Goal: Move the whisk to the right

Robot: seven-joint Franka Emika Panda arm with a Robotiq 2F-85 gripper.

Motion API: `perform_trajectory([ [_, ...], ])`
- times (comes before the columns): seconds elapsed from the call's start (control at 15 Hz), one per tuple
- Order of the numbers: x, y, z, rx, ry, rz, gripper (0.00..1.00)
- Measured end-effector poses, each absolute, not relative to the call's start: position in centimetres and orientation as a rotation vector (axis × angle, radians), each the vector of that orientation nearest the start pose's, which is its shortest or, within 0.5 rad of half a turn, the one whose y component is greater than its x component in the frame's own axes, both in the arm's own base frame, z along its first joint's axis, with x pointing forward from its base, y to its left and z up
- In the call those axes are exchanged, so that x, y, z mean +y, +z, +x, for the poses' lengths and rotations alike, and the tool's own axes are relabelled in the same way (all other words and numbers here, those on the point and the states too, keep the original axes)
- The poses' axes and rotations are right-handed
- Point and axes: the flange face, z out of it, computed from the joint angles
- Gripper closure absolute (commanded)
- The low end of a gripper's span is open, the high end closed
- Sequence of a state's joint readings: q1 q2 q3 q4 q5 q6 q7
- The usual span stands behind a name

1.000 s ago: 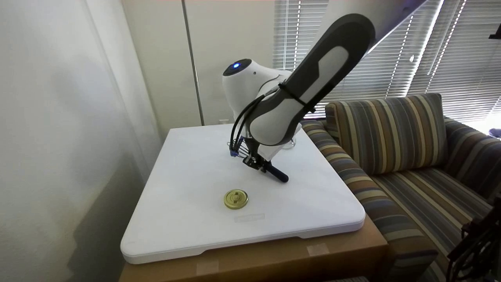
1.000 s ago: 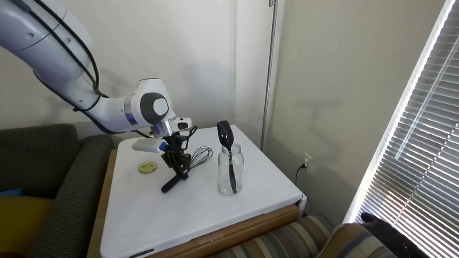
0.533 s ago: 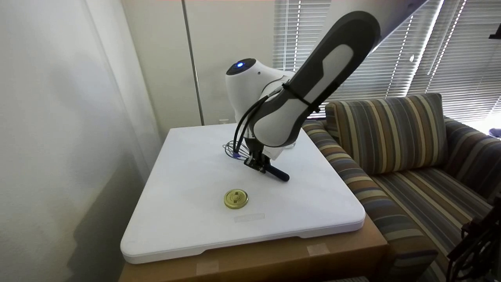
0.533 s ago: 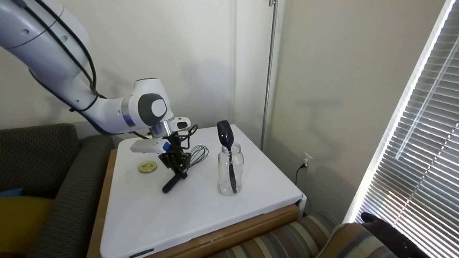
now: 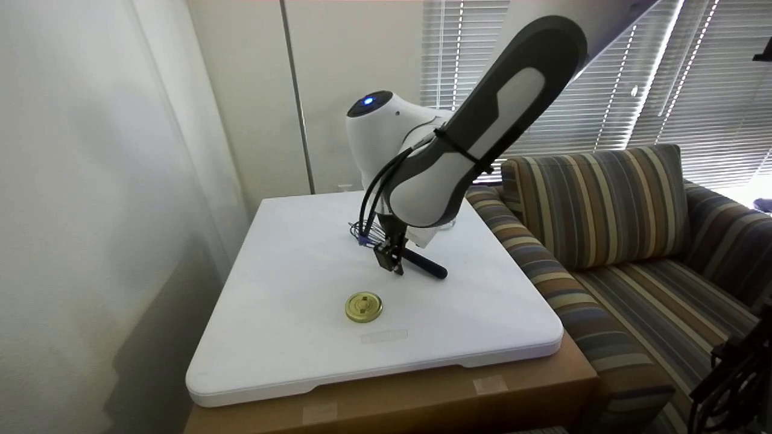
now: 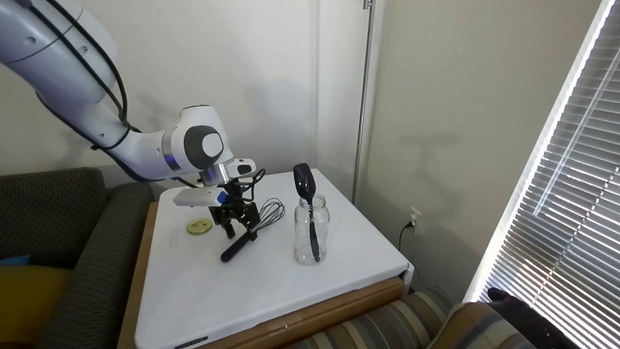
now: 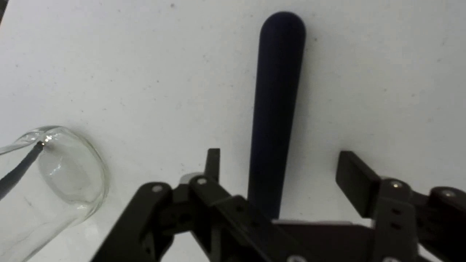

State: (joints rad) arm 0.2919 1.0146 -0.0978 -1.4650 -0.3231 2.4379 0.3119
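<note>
The whisk (image 6: 237,246) is seen flat on the table (image 5: 271,355), its handle (image 7: 276,94) set between the fingers (image 7: 356,183) of the gripper (image 7: 282,167). These are spread apart, and in the wrist view the table is shown on both sides of the handle. Near the whisk, a spoon (image 6: 304,182) is held at a tilt in the jar (image 6: 300,232), which is stood upright. The lid (image 5: 363,307) (gold, and well apart from the jar) is seen in both exterior views.
</note>
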Motion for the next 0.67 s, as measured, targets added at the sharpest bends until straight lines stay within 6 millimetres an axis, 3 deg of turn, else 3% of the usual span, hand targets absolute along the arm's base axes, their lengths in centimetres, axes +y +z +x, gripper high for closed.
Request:
perform_trajectory([
  [0.2,16.8,10.1,67.6,-0.274,0.009,-3.437,0.0],
  [0.47,21.2,17.9,66.7,-0.302,0.056,-3.465,0.0],
  [0.67,23.4,23.5,65.6,-0.294,0.088,-3.495,0.0],
])
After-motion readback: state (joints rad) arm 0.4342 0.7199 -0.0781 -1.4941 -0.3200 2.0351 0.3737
